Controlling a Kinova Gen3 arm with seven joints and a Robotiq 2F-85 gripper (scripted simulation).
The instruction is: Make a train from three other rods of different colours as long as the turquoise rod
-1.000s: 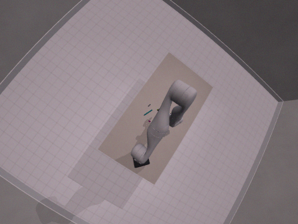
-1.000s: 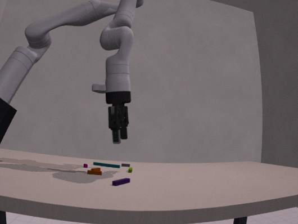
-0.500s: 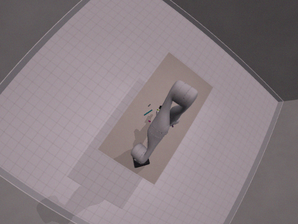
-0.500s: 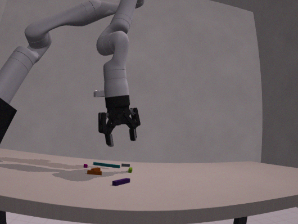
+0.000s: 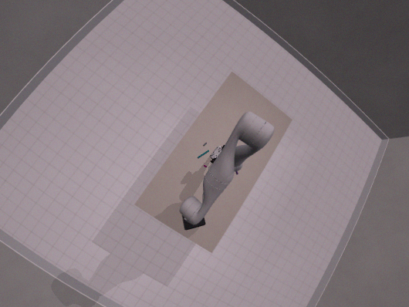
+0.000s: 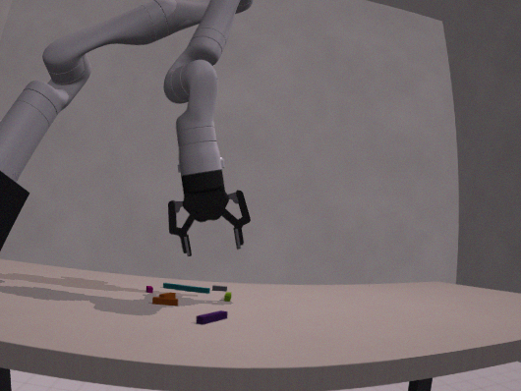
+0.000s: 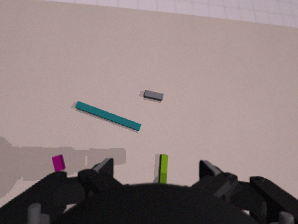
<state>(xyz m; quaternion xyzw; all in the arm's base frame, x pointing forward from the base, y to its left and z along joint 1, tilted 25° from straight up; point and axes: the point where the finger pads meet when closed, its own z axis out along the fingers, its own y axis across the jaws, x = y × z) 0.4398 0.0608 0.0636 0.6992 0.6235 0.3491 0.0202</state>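
- The desk (image 5: 231, 92) (image 6: 344, 334) (image 7: 225, 75) carries every visible rod.
- The grey arm (image 5: 224, 166) (image 6: 197, 93) arches over it, its end pointing down.
- The fingers (image 6: 186, 245) stand wide open above the desk, holding nothing.
- The turquoise rod (image 5: 203, 154) (image 6: 186, 288) (image 7: 108, 116) lies flat, apart from the others.
- The purple rod (image 5: 237, 173) (image 6: 211, 317) lies nearest the exterior view.
- The lime rod (image 6: 227, 297) (image 7: 163, 169) shows between the fingers in the wrist view, partly hidden below.
- Two orange rods, a front one (image 6: 165, 302) and a rear one (image 6: 168, 296), overlap in the exterior view; whether they touch, I cannot tell.
- The grey rod (image 5: 204, 144) (image 6: 219, 288) (image 7: 153, 95) lies near one turquoise end.
- The magenta rod (image 5: 205, 166) (image 6: 149, 289) (image 7: 59, 163), the smallest, lies nearer the other turquoise end.
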